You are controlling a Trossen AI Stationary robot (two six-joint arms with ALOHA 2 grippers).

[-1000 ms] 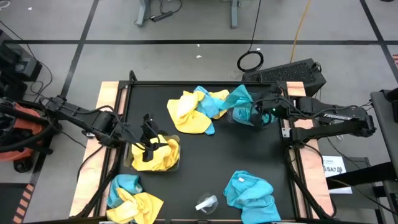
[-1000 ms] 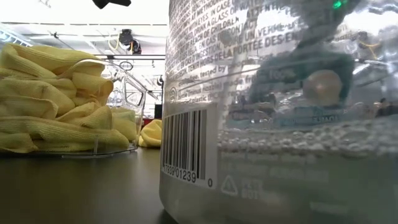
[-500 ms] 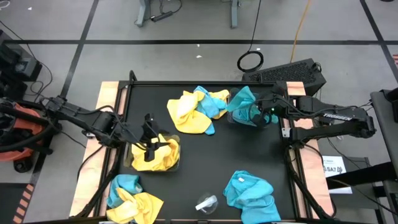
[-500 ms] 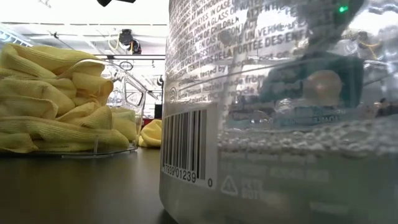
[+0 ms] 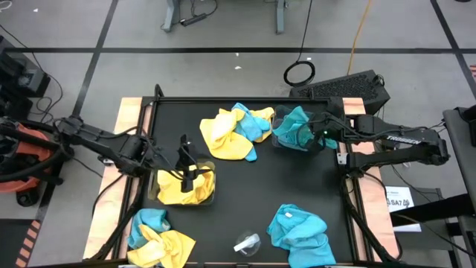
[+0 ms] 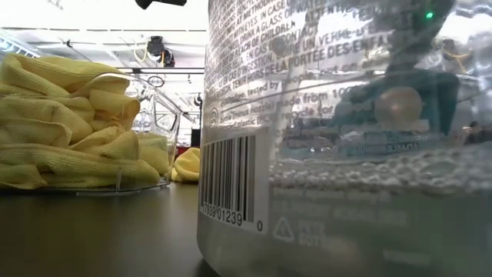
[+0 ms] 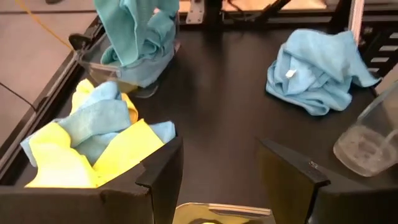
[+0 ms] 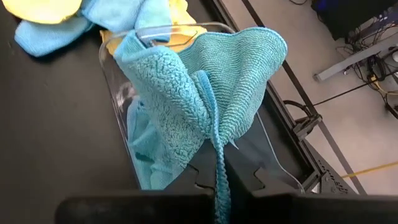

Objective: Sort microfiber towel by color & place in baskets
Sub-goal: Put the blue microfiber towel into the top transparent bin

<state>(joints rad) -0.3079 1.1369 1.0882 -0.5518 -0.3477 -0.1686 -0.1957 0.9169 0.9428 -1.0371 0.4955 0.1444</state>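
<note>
My right gripper (image 5: 311,134) is at the table's far right, shut on a teal towel (image 8: 205,93) above a clear basket (image 8: 115,74) that holds more teal cloth. My left gripper (image 5: 184,160) hovers open over the other clear basket (image 5: 186,190), at the left, which is full of yellow towels (image 6: 69,131). In the left wrist view its fingers (image 7: 165,177) stand apart with nothing between them, above that basket's rim (image 7: 224,210). My right gripper pinches a bunched, hemmed edge of the teal towel (image 8: 219,171) between its two fingers. The fingers slant down from the table's right side. The towel fans out ahead of the fingers and droops over the basket's rim and into it; its lower end is hidden among the cloth inside.
A mixed pile of yellow and teal towels (image 5: 234,130) lies at the far middle, another (image 5: 156,238) at the near left corner, and a teal heap (image 5: 297,227) at the near right. A small clear bottle stands upright at the near edge.
My left gripper has drifted a little toward the table's right, staying open above the yellow basket. My right gripper has tipped further down, and the teal towel in it has swung with it, lying more over the basket.
</note>
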